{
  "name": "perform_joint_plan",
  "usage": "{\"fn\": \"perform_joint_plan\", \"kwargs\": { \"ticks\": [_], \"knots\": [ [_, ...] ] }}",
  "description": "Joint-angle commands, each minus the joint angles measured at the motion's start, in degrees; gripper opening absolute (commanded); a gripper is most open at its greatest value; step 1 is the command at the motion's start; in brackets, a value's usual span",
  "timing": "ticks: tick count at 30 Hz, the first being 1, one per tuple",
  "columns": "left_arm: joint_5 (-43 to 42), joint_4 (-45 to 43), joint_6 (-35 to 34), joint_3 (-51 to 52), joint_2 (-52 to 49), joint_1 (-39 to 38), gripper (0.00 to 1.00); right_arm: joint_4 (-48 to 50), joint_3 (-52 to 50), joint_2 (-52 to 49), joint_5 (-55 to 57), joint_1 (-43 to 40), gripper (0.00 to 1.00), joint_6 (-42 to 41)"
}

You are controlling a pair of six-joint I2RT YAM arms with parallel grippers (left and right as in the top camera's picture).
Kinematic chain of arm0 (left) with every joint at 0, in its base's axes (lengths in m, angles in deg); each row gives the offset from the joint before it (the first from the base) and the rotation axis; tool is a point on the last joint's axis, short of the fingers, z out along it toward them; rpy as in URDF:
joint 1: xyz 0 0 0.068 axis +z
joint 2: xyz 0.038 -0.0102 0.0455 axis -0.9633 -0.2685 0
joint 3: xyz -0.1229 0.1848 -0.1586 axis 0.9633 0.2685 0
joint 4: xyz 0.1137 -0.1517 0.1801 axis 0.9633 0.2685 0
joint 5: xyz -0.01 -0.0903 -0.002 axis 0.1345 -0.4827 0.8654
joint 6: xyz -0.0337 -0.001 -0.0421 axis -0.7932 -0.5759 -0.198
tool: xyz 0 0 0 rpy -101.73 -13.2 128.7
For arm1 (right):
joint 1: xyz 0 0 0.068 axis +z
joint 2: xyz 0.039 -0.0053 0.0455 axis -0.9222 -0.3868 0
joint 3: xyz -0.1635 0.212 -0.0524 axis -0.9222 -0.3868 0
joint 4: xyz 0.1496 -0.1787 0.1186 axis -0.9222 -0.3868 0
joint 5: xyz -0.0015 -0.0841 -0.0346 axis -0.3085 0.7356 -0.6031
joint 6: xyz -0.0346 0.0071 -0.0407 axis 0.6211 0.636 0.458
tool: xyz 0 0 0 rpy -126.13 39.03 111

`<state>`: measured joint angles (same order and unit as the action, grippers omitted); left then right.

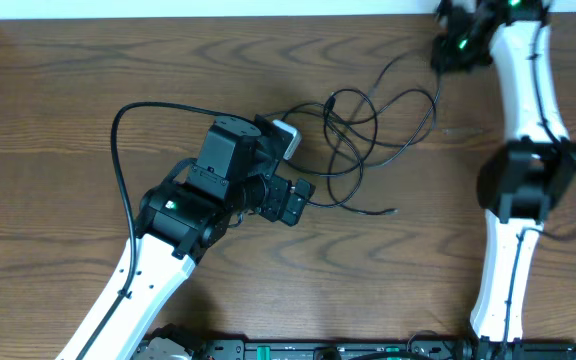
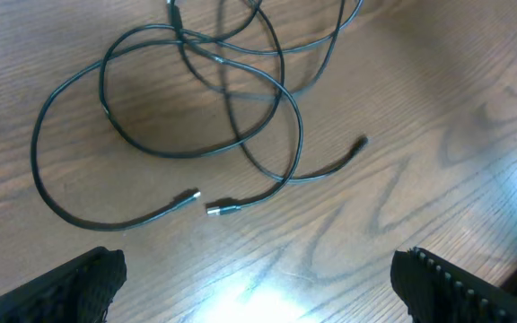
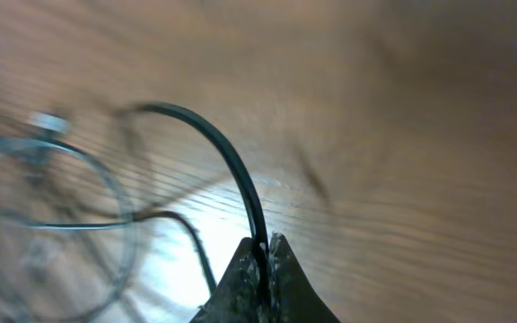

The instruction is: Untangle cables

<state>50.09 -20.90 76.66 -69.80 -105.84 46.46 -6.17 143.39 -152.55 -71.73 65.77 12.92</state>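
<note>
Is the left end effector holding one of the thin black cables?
No: the left end effector is wide open and empty, and the cables lie loose on the wooden table beyond it.

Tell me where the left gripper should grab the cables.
Take the cables just behind the plug: that end lies flat, nearly straight and uncrossed. Come straight down with the open left gripper, straddling the cord.

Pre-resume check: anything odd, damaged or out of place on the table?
No damage visible. The cables lie in crossed loops, one strand pinched in the shut right gripper. The left gripper hangs open above two loose plug ends.
</note>
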Motion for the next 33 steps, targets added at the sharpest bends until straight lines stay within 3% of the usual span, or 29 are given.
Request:
{"fn": "perform_joint_plan", "kwargs": {
  "ticks": [1,12,19,27,33],
  "knots": [
    [-0.68,0.13,0.74,-0.44,-0.11,-0.13,1.00,-0.20,4.15,16.28,-0.74,2.16,0.01,-1.40],
    [-0.68,0.15,0.72,-0.44,-0.11,-0.13,1.00,5.68,4.15,40.87,-0.76,11.63,0.01,-1.31],
    [-0.68,0.15,0.74,-0.44,-0.11,-0.15,1.00,12.92,4.15,49.27,-0.74,11.52,0.01,-5.92],
    [-0.68,0.17,0.74,-0.44,-0.11,-0.13,1.00,21.55,4.15,54.64,1.81,11.54,0.01,-11.47],
    [-0.70,-0.07,0.72,-0.44,-0.11,-0.13,1.00,14.03,2.56,50.16,-5.66,12.33,0.01,-13.97]
  ]
}}
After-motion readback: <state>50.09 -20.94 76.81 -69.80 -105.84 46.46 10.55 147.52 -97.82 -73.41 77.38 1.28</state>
